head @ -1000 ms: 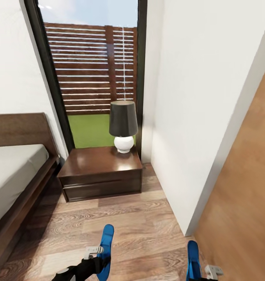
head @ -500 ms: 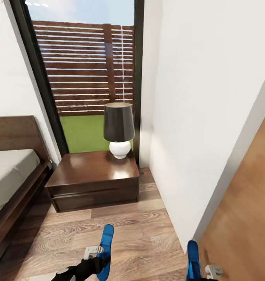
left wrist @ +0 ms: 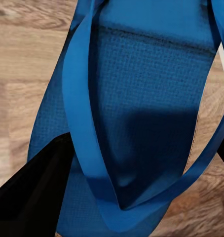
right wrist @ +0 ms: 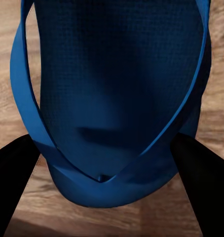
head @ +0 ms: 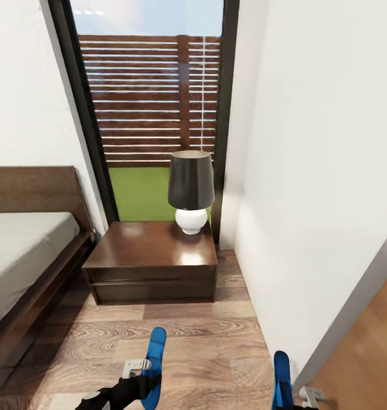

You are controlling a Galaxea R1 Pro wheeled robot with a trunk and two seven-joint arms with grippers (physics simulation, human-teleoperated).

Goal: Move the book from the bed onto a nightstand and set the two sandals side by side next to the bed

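- While both arms sit at the bottom edge of the head view, the tall dark-framed window (head: pixel 153 108) onto green grass and a slatted brown fence fills the upper centre, white walls either side.
- Grey-brown wood-plank floor (head: pixel 205 347) covers the lower centre.
- At the left edge lies the low dark-brown wooden bed (head: pixel 23 256) with a white mattress.
- Just right of it, centre frame, stands the glossy reddish-brown squarish nightstand (head: pixel 151 262).
- On its rear right corner stands a lamp (head: pixel 190 191), dark shade over a round white base.
- Bottom left, the left gripper (head: pixel 138 376) is clamped on one bright blue flat sandal (head: pixel 155 356), held on edge.
- Bottom right, the right gripper (head: pixel 300 398) grips the second blue sandal (head: pixel 281 376) likewise.
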